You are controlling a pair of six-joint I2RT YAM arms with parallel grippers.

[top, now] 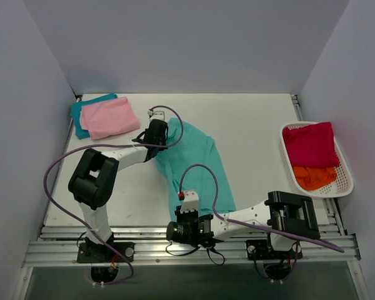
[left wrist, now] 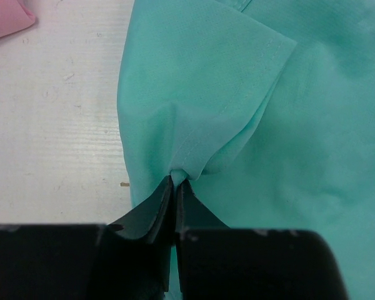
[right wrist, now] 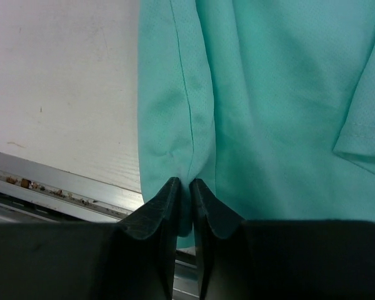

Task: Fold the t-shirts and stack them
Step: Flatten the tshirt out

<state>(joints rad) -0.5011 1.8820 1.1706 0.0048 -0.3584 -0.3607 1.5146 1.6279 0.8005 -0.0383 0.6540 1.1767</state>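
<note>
A mint green t-shirt [top: 194, 164] lies partly bunched in the middle of the table. My left gripper [top: 157, 135] is at its far left edge, shut on a pinch of the mint cloth [left wrist: 281, 125] beside a sleeve; its fingertips [left wrist: 175, 181] meet on the fold. My right gripper [top: 189, 215] is at the shirt's near edge, shut on the hem of the mint cloth [right wrist: 275, 94] at a side seam [right wrist: 181, 182]. A folded pale pink t-shirt [top: 110, 117] lies on a folded teal blue t-shirt [top: 80, 112] at the back left.
A white basket [top: 347, 186] at the right edge holds a crimson t-shirt [top: 310, 144] and an orange t-shirt [top: 314, 177]. The table's metal front rail [right wrist: 62, 194] runs just below my right gripper. A corner of the pink shirt [left wrist: 6, 15] shows in the left wrist view.
</note>
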